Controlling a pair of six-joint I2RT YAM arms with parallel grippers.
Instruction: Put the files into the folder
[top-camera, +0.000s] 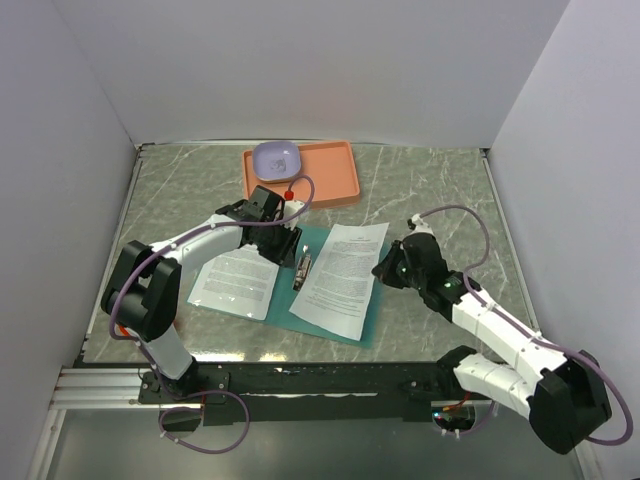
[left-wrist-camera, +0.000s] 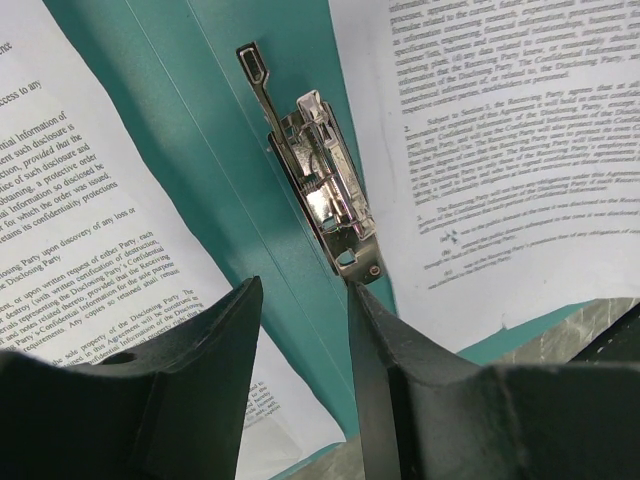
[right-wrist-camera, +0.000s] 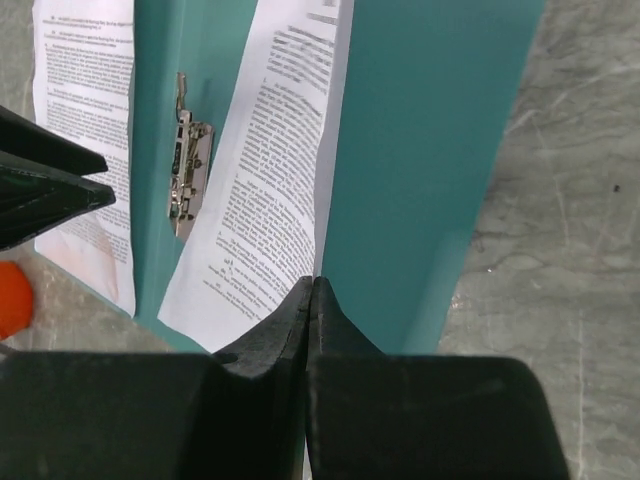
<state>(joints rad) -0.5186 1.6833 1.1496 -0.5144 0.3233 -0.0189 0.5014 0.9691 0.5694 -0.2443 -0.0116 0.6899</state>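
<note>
Lying open on the counter is one teal folder, its spine and single metal clip running near to far, slightly tilted. A left sheet is resting on it, and a right sheet is held raised over it. The left hand is hovering half-open and empty at the clip; the right hand is fully closed on the right sheet's edge.

Plain white walls, grey marbled tabletop, even lighting

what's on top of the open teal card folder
One white printed paper sheet on the left half, another held raised over the right, silver metal clip between. Anything beneath the sheets is covered.
</note>
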